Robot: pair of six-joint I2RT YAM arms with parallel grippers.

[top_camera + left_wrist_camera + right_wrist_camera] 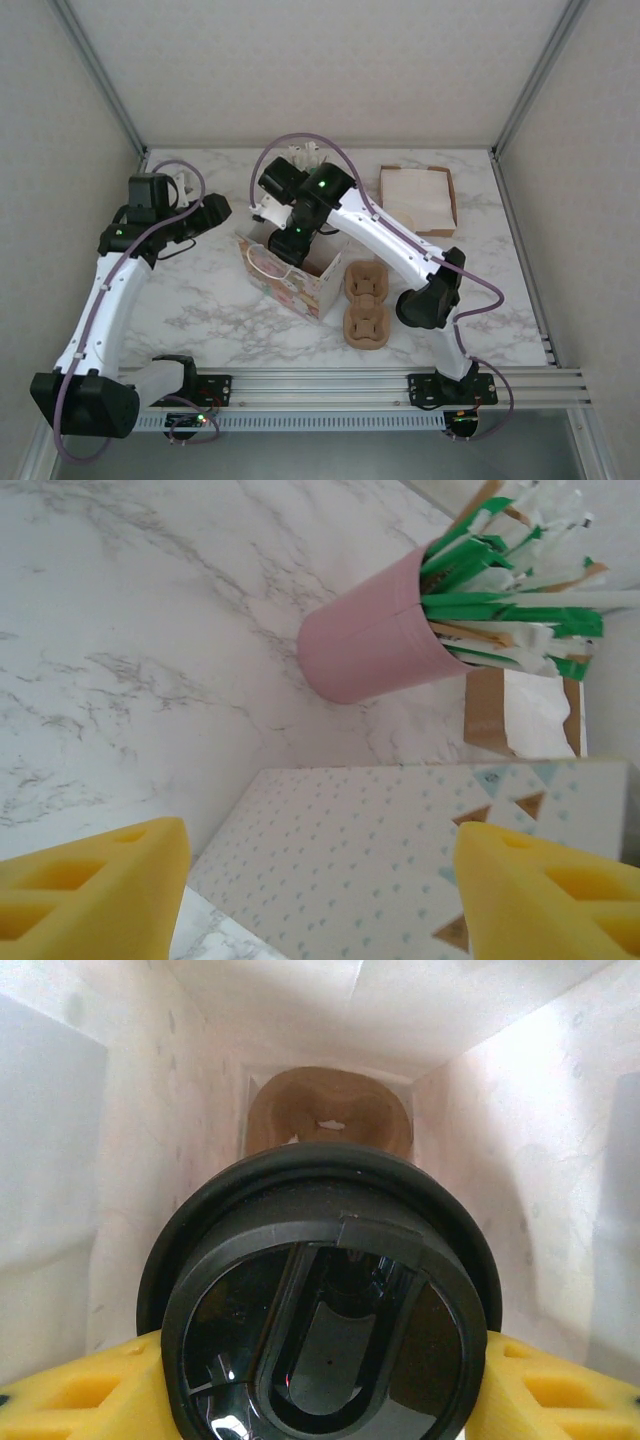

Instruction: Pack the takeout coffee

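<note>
My right gripper (pixel 320 1385) is clamped on the takeout coffee (pixel 320 1290), which hangs inside the paper bag (pixel 60 1160) above the brown cup carrier (pixel 328 1110) at its bottom. I judge this the lowering step: next, ease straight down into a carrier well, then release. My left gripper (pixel 320 890) hangs spread open and empty by the bag's left side.

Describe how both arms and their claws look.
Left arm and right arm: white shells, black joints and bases, mauve cables looping alongside, small green lights. Left claw and right claw: blocky yellow fingers with moulded triangular recesses.
</note>
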